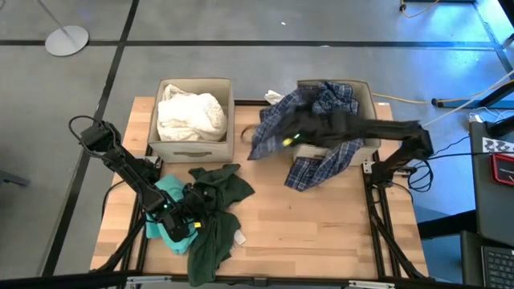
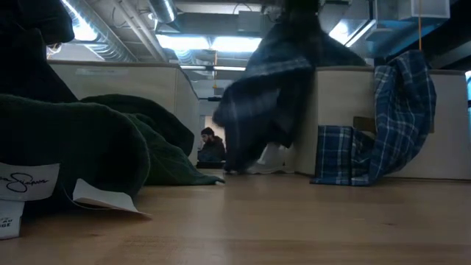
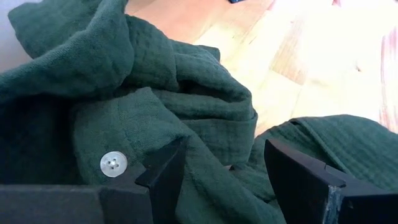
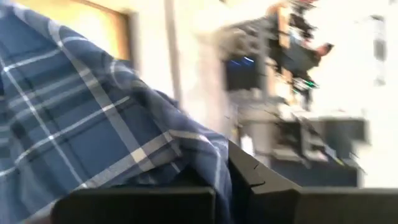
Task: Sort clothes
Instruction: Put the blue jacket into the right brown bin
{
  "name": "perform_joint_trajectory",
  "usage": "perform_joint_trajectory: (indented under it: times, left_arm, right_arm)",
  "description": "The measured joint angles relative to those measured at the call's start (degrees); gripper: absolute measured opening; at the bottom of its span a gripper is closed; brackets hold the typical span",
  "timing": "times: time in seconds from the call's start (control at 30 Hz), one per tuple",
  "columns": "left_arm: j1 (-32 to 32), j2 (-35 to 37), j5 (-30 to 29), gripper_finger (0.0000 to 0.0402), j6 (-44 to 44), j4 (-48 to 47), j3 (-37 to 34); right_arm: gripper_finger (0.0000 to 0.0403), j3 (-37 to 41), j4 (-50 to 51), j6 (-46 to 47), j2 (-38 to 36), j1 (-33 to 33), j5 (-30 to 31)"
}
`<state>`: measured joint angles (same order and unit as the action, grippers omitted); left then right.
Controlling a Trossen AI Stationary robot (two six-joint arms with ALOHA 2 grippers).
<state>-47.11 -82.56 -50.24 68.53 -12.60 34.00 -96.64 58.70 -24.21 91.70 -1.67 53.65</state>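
The dark green garment (image 1: 215, 210) lies crumpled on the table near the front, beside the teal one (image 1: 165, 210). My left gripper (image 1: 198, 206) is down on the green garment, open, with a fold of it (image 3: 214, 134) between the fingers. My right gripper (image 1: 287, 138) is raised between the two boxes, shut on the blue plaid shirt (image 1: 317, 156). Part of the shirt drapes over the front wall of the right beige box (image 1: 365, 100) down to the table (image 2: 346, 158). White clothes (image 1: 190, 116) fill the left beige box (image 1: 193, 148). The dark grey garment does not show apart from the shirt. My left gripper's open fingers (image 3: 163, 177) come down into the green garment's folds near a white button (image 3: 113, 163), one finger on each side of a raised fold. The garment lies slack on the table. My right gripper pinches a bunched part of the plaid shirt (image 4: 205, 155) between its fingers; one layer or several, I cannot tell. The shirt hangs below the gripper (image 2: 261, 96), and its other end lies over the right box.
Bare wood (image 1: 321, 233) lies at the table's front right. A white label (image 2: 96, 197) of the green garment lies on the table. A person (image 2: 211, 145) sits in the room beyond the table.
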Motion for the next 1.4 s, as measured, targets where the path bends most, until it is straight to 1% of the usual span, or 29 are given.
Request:
perform_joint_trajectory:
  times: [0.1,0.17,0.27,0.37,0.47,0.53,0.6,0.73,0.8,0.97,1.07,1.17,1.23,1.3,1.4]
  left_arm:
    - [0.0,0.0,0.0,0.021,0.0,-0.02,0.0]
    - [0.0,0.0,0.02,0.021,-0.04,-0.04,0.0]
    - [0.0,0.0,0.0,0.021,-0.14,-0.06,0.0]
    - [0.0,0.0,0.0,0.021,0.03,-0.03,0.0]
    - [0.02,0.0,0.0,0.021,0.34,0.0,0.0]
    - [0.0,0.0,0.0,0.021,0.57,0.0,0.0]
    - [0.02,0.0,0.0,0.021,0.7,0.04,0.0]
    - [0.02,0.0,-0.02,0.021,1.13,0.0,0.0]
    - [0.02,0.0,-0.03,0.021,1.16,0.0,0.0]
    - [0.07,0.0,-0.15,0.021,0.54,0.0,0.0]
    - [0.07,0.0,-0.15,0.021,0.57,0.02,0.0]
    - [0.07,0.0,-0.15,0.021,0.66,0.01,0.0]
    - [0.07,0.0,-0.15,0.021,0.66,0.01,0.0]
    - [0.07,0.0,-0.15,0.021,0.68,0.02,0.0]
    - [0.07,0.0,-0.17,0.021,0.68,0.0,0.0]
  right_arm:
    - [0.0004,-2.85,5.87,1.85,-3.3,-1.85,6.27]
    - [0.0005,-3.74,10.04,4.84,-5.6,-3.52,9.08]
    - [0.0007,-4.02,16.51,11.66,-9.37,-7.26,9.23]
    - [0.0003,-4.02,22.92,19.13,-12.66,-12.07,5.56]
    - [0.0004,-2.56,26.03,24.97,-14.97,-17.17,0.61]
    - [0.0005,-0.43,26.2,26.35,-16.18,-20.39,-5.04]
    - [0.0005,2.8,26.03,26.86,-16.91,-23.32,-9.12]
    - [0.0003,12.07,22.88,26.68,-17.24,-28.93,-12.45]
    - [0.0003,17.01,19.43,26.25,-17.24,-31.36,-15.14]
    - [0.0006,29.06,5.68,24.37,-16.7,-34.73,-26.91]
    - [0.0006,35.18,-1.2,24.13,-15.62,-36.06,-31.86]
    - [0.0007,39.52,-5.51,24.23,-13.76,-37.53,-36.96]
    - [0.0007,42.14,-8.25,24.75,-12.46,-38.19,-38.76]
    - [0.0007,44.19,-10.6,25.37,-11.21,-38.37,-39.14]
    - [0.0008,45.05,-11.03,26.01,-9.34,-38.62,-39.27]
